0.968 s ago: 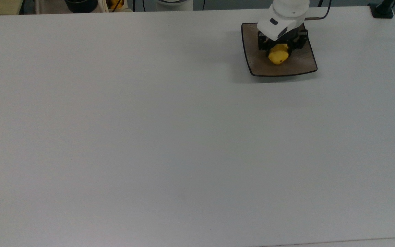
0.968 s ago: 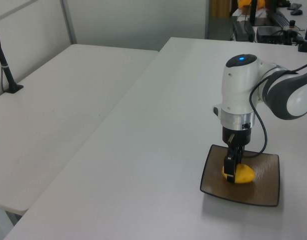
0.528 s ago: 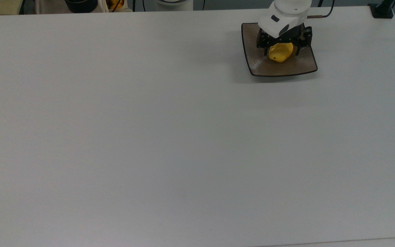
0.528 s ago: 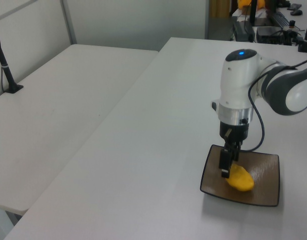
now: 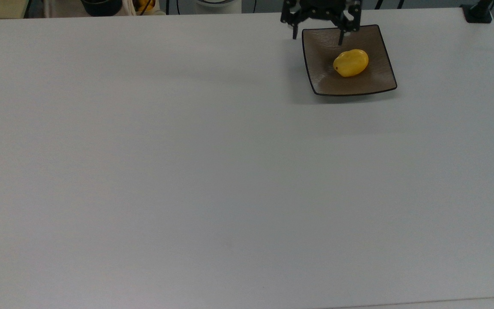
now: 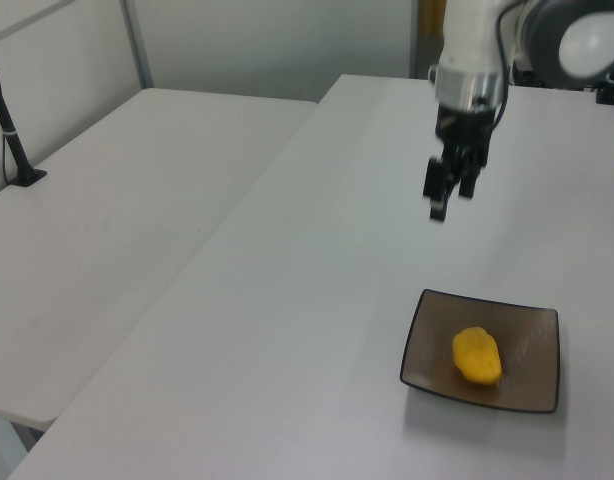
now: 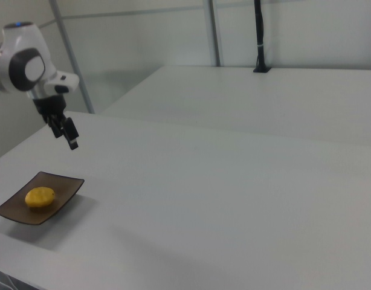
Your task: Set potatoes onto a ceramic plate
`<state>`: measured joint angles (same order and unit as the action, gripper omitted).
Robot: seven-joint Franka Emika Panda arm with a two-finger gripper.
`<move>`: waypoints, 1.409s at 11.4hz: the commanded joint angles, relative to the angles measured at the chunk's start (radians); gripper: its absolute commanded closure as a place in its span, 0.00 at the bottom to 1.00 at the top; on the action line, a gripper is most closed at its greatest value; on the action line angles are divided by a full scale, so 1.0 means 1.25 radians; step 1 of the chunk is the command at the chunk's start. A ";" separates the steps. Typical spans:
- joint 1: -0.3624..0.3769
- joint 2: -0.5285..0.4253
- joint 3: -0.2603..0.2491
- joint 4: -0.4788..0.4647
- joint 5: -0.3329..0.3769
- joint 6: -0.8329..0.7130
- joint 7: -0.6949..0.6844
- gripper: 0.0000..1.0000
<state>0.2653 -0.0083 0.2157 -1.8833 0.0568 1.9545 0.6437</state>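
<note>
in the dip of the square ceramic plate (image 5: 378, 81), far right in the top view, the potato (image 5: 350, 63) lies free, long axis left-right, just nearside of the raised gripper (image 5: 317, 36), jaws apart and empty.

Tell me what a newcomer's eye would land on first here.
First, the bright yellow potato lying in the dip of the square brown plate, near the top view's upper right of the white table. Next, the black pincer, open and empty, raised well above the table.
</note>
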 commanded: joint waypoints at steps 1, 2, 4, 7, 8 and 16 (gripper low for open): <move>-0.022 -0.042 -0.090 0.095 -0.012 -0.178 0.005 0.00; -0.022 -0.059 -0.122 0.101 -0.012 -0.187 -0.009 0.00; -0.022 -0.077 -0.182 0.104 -0.012 -0.190 -0.098 0.00; -0.050 -0.082 -0.207 0.103 -0.009 -0.178 -0.298 0.00; -0.075 -0.081 -0.206 0.103 -0.003 -0.176 -0.382 0.00; -0.143 -0.053 -0.203 0.104 -0.003 -0.092 -0.560 0.00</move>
<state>0.1015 -0.0708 -0.0425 -1.7585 0.0534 1.8317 -0.0426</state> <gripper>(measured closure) 0.000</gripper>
